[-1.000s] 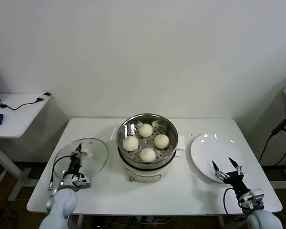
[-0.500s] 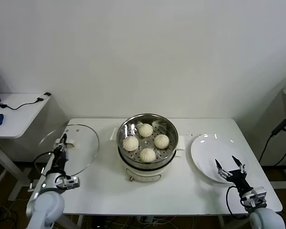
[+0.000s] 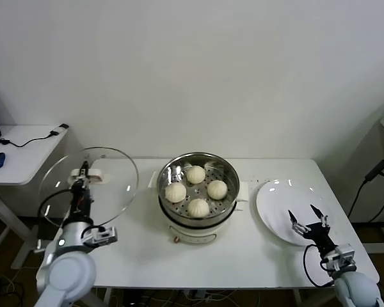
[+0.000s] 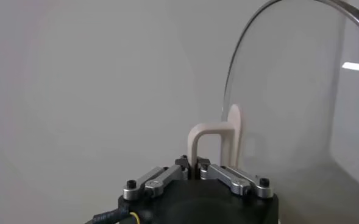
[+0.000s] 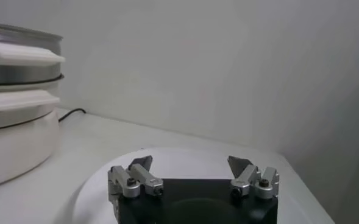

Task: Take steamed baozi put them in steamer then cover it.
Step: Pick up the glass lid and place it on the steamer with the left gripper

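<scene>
1. Left pincer (image 3: 82, 171): clenched on the cream handle (image 4: 211, 141) of the glass lid (image 3: 89, 185), held raised and roughly level, left of the steamer (image 3: 198, 198). Judgement: gripping by the handle leaves the rim free to seat on the pot.
2. Steamer: stands mid-bench (image 3: 134, 256), uncovered. All four steamed baozi (image 3: 196, 190) sit on its perforated tray; covering appears to be the remaining step.
3. White plate (image 3: 278, 204): right of the steamer, bare.
4. Right pincer (image 3: 310, 219): released, fingers spread, over the plate's near edge; seemingly idle.
5. Views: the left wrist and head views show the grip on the handle; the right wrist view confirms the spread fingers (image 5: 133, 178) and the steamer's side wall; only the head view shows the buns.
</scene>
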### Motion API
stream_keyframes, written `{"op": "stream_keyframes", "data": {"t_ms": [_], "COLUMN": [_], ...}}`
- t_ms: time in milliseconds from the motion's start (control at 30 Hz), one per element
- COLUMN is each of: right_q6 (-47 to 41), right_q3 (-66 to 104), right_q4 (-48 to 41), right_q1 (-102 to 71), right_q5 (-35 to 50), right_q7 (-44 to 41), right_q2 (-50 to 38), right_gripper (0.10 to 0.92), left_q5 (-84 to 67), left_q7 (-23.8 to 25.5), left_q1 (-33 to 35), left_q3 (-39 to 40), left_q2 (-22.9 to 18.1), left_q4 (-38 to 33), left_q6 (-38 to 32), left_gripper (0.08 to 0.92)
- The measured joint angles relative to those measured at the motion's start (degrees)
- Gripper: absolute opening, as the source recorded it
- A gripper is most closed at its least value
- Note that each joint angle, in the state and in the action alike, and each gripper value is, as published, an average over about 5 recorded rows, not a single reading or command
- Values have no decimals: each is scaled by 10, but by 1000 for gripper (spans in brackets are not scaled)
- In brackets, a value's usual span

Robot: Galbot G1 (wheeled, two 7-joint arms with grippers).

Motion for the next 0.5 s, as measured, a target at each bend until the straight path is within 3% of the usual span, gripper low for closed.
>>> {"op": "stream_keyframes", "data": {"t_ms": [233, 500], "right_q6": [2, 7], "right_q3": [-4, -2], "right_q4": [-12, -23], "right_q1": [13, 20], "right_q5": [-5, -8], "right_q7": [1, 1], "right_q2": [2, 1], "right_gripper": [823, 823], "left_q5": [55, 130], "left_q7": [83, 146], "left_q1": [-83, -174], "left_q3": [111, 218], "left_q2": [-9, -77], "left_q4": [-10, 26], "left_q6": [54, 85], "left_gripper": [147, 147]}}
